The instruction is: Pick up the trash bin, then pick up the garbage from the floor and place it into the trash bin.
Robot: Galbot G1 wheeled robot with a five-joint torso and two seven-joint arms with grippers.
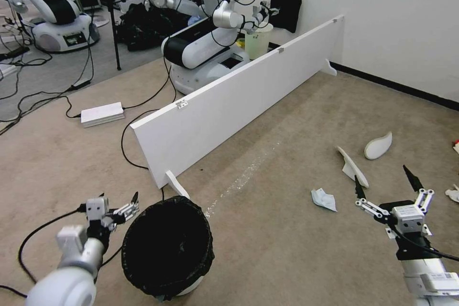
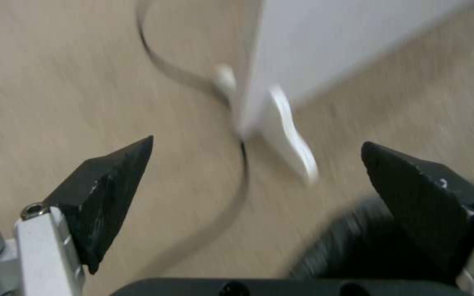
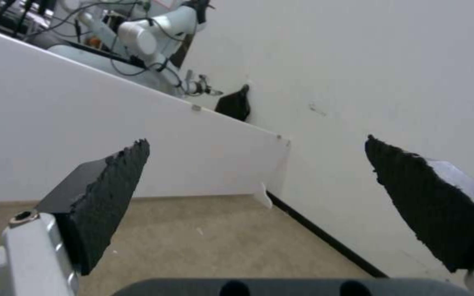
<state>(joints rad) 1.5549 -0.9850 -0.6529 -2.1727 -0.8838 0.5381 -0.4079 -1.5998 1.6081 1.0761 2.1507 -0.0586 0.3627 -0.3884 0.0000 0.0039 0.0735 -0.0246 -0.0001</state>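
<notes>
The trash bin point(image 1: 167, 248), round and lined with a crinkled black bag, stands on the carpet at the near left. My left gripper point(image 1: 125, 208) hovers open just beside its left rim, and the wrist view catches the bag's edge point(image 2: 352, 246) under one fingertip. Garbage lies at the right: two white slippers point(image 1: 378, 146) point(image 1: 353, 167), a crumpled paper point(image 1: 323, 199), and more white paper point(image 1: 453, 194) at the edge. Near these, my right gripper point(image 1: 382, 177) is held above the floor, open and empty, facing the wall in its wrist view point(image 3: 256, 164).
A long white board point(image 1: 239, 100) stands on feet point(image 2: 292, 139) across the floor, just behind the bin. A black cable point(image 2: 237, 185) runs by its near foot. Beyond it are another robot point(image 1: 205, 38), a cream bucket point(image 1: 258, 40) and a white box point(image 1: 102, 114).
</notes>
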